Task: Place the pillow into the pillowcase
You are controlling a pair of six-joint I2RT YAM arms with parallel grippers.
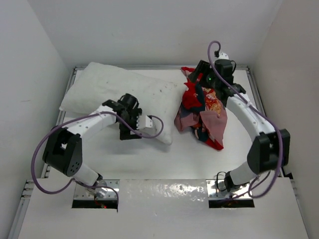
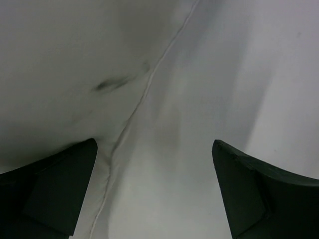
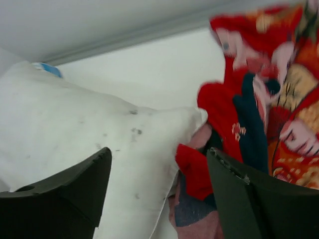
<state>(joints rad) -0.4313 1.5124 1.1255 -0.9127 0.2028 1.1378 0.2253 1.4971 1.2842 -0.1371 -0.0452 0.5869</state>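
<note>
Well, room first: white walls (image 1: 30, 74) close off the desk (image 1: 149, 159) on the left, far and right sides, and a metal rail (image 1: 149, 67) runs along its far edge. The widest bare stretch lies on the near side, between my arm bases and the two soft things. The pillow (image 1: 99, 84) fills the far left, its far-left corner close to the left edge, and it slants toward the middle. The pillowcase (image 1: 204, 112) sits in a crumpled heap right of centre, just beside the pillow's right end; in my right wrist view that pillow corner seems to touch the red cloth.

The pillow is plump and white, with faint dark specks (image 3: 134, 130) and a small blue tag (image 3: 50, 68) on its far side. The pillowcase is red with dark teal and yellow print, and pale pink shows on its near flap.

My left end effector (image 2: 154, 144) hangs over the pillow's near right part, fingers spread wide and gripping nothing; a seam (image 2: 144, 94) and a dark smudge (image 2: 109, 84) run below it. My right end effector (image 3: 159, 152) is at the far right by the pillowcase's far end, fingers apart and empty.

From above, my right wrist covers the heap's far edge, I cannot find the pillowcase opening among the folds, and the print is blurred up close.
</note>
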